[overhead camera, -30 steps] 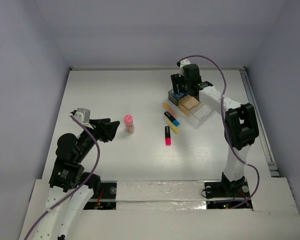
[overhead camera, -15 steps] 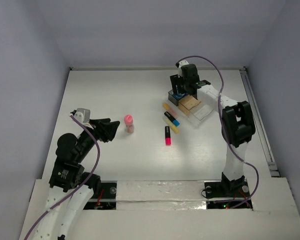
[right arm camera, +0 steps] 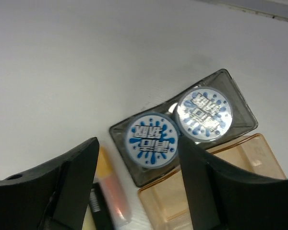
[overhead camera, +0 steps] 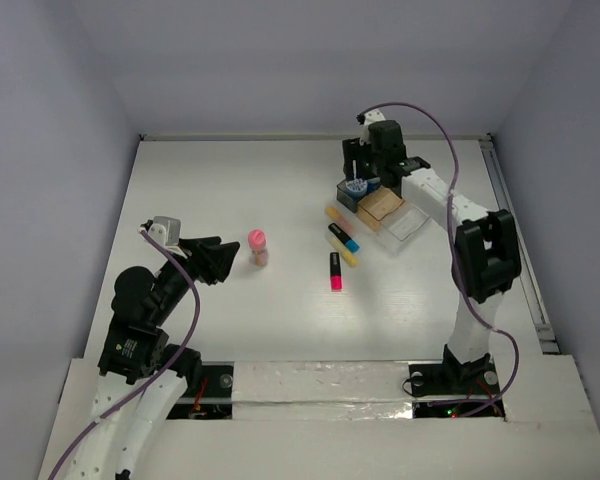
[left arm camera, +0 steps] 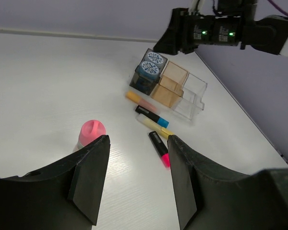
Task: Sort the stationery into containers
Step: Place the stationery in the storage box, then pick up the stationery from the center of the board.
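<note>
Two blue-and-white pots [right arm camera: 151, 140] [right arm camera: 205, 113] sit side by side in the dark grey tray [right arm camera: 230, 77]. It is joined to the amber tray [right arm camera: 261, 153] and the clear tray [overhead camera: 405, 223]. My right gripper [right arm camera: 139, 189] is open and empty just above the nearer pot, and it also shows in the top view [overhead camera: 364, 172]. The pink-topped stick [overhead camera: 257, 246] stands upright just right of my open, empty left gripper [overhead camera: 225, 258]. The orange [overhead camera: 332, 213], black-blue [overhead camera: 343, 237], yellow [overhead camera: 342, 251] and pink-black [overhead camera: 335, 270] markers lie on the table left of the trays.
The left wrist view shows the stick [left arm camera: 92, 132] by my left finger, the markers beyond, the tray cluster [left arm camera: 189, 93] and the right arm [left arm camera: 216, 33] over it. Grey walls close in the white table [overhead camera: 230, 180] at the back and sides.
My right gripper has lifted up and back from the dark grey tray, and a pot now shows in the tray below it. The left arm has not moved.
</note>
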{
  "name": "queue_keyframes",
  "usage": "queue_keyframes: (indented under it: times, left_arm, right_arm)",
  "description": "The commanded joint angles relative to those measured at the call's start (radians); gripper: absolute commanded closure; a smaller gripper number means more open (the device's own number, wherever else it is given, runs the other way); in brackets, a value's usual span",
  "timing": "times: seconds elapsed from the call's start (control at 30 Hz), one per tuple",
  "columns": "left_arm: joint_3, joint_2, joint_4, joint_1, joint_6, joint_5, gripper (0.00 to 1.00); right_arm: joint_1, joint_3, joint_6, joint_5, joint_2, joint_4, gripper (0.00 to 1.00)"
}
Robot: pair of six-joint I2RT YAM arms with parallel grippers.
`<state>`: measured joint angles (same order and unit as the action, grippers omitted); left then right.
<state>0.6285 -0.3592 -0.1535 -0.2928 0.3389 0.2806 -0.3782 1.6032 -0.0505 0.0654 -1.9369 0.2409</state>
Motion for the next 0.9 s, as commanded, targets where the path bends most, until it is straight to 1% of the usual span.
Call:
queue_keyframes:
  times: [0.0,0.03,0.07,0.1,0.17,0.2,0.23,0.27,0.33,0.37,0.43,0.53,0.57,0.7,0.87]
  left_arm:
    - [-0.003,-0.004,0.052,-0.003,0.002,0.008,0.52]
    - [-0.003,0.0,0.051,-0.003,0.0,0.006,0.53]
    - [-0.001,0.002,0.049,-0.003,0.0,-0.003,0.57]
    - [0.002,0.009,0.045,-0.003,0.0,-0.011,0.72]
    - [0.004,0.011,0.039,-0.003,0.0,-0.04,0.94]
    - [0.008,0.011,0.029,-0.003,0.002,-0.05,1.0]
    - [0.01,0.011,0.025,-0.003,0.0,-0.069,1.0]
    - [0.01,0.011,0.022,-0.003,0.002,-0.076,1.0]
    - [0.013,0.017,0.017,-0.003,0.002,-0.084,1.0]
    - [0.013,0.02,0.016,-0.003,0.003,-0.089,1.0]
    - [0.016,0.032,0.011,-0.003,0.003,-0.101,0.99]
    - [0.017,0.046,0.009,0.006,0.003,-0.121,0.99]
    - [0.017,0.049,0.009,0.006,0.003,-0.124,0.99]
    - [0.014,0.055,0.014,0.015,0.006,-0.121,0.96]
    - [0.008,0.043,0.026,0.015,0.005,-0.084,0.95]
  right_arm:
    - [-0.03,-0.095,-0.112,-0.168,0.176,-0.168,0.53]
    - [-0.045,-0.129,-0.135,-0.202,0.197,-0.205,0.95]
    - [-0.063,-0.193,-0.158,-0.235,0.213,-0.279,1.0]
    - [-0.117,-0.219,-0.161,-0.29,0.236,-0.307,1.0]
    - [-0.184,-0.271,-0.129,-0.317,0.242,-0.368,1.0]
    - [-0.253,-0.285,-0.114,-0.309,0.245,-0.382,0.98]
    - [-0.284,-0.298,-0.097,-0.302,0.246,-0.409,0.87]
    - [-0.31,-0.31,-0.075,-0.302,0.246,-0.423,0.66]
    - [-0.367,-0.365,-0.068,-0.303,0.257,-0.489,0.15]
    - [-0.379,-0.388,-0.063,-0.312,0.263,-0.515,0.1]
    - [-0.39,-0.428,-0.069,-0.345,0.262,-0.555,0.07]
    - [-0.429,-0.437,-0.086,-0.378,0.231,-0.586,0.06]
    - [-0.438,-0.428,-0.08,-0.383,0.198,-0.58,0.06]
    - [-0.496,-0.39,-0.048,-0.314,0.135,-0.58,0.06]
    - [-0.496,-0.324,-0.078,-0.271,0.058,-0.574,0.07]
